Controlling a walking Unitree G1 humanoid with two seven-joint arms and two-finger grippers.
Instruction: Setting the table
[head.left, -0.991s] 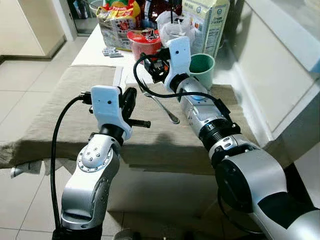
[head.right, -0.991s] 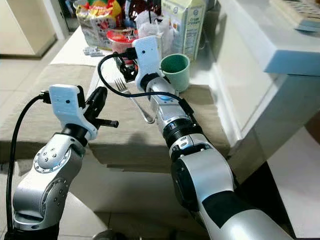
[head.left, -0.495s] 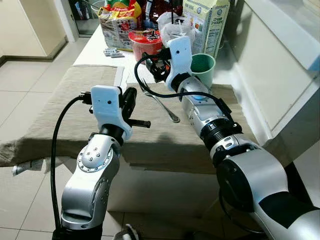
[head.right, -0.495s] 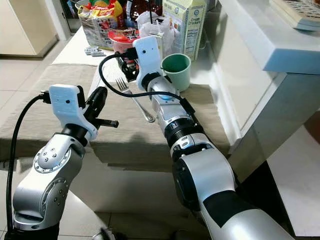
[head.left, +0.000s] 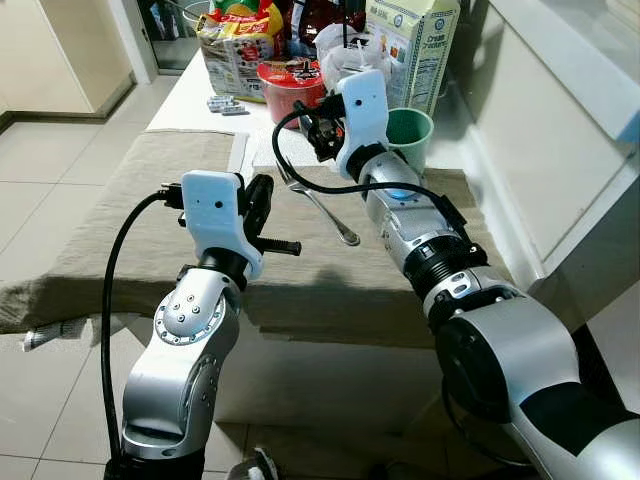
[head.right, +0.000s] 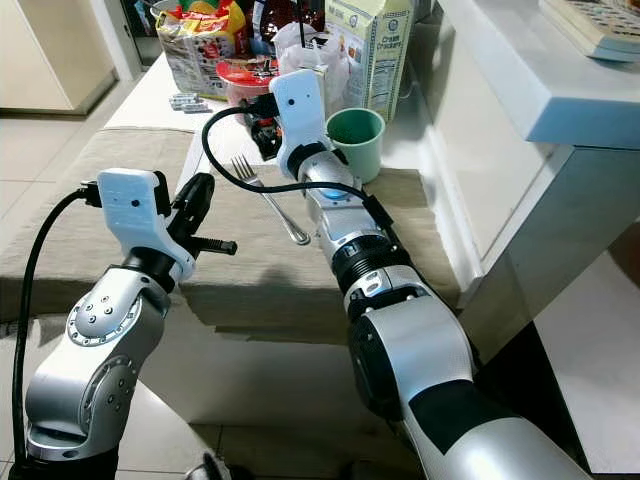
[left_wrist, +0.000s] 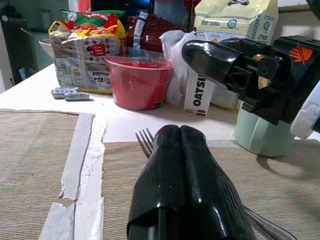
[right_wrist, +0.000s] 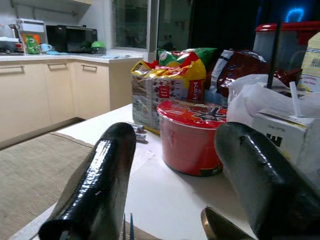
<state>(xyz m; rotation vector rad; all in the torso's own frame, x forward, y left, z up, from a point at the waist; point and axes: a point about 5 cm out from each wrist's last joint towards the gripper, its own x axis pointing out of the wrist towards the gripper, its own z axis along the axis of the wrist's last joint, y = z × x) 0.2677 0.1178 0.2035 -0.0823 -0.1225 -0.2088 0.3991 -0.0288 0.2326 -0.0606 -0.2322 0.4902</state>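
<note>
On the mat (head.left: 150, 230), near its far edge, a fork (head.left: 316, 200) is seen in the left eye view, tines toward the red bowl (head.left: 288, 82), a green cup (head.left: 410, 128) beside it. In the left wrist view, the left gripper (left_wrist: 186, 165) is pressed together above the fork. In the right wrist view, the right gripper (right_wrist: 175, 165) is spread apart and empty before the bowl.

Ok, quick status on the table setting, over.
Right tool open, empty, above the fork's tines. Left tool shut, empty, near the table edge. Fork flat on the placemat. Green cup and red bowl close by.
</note>
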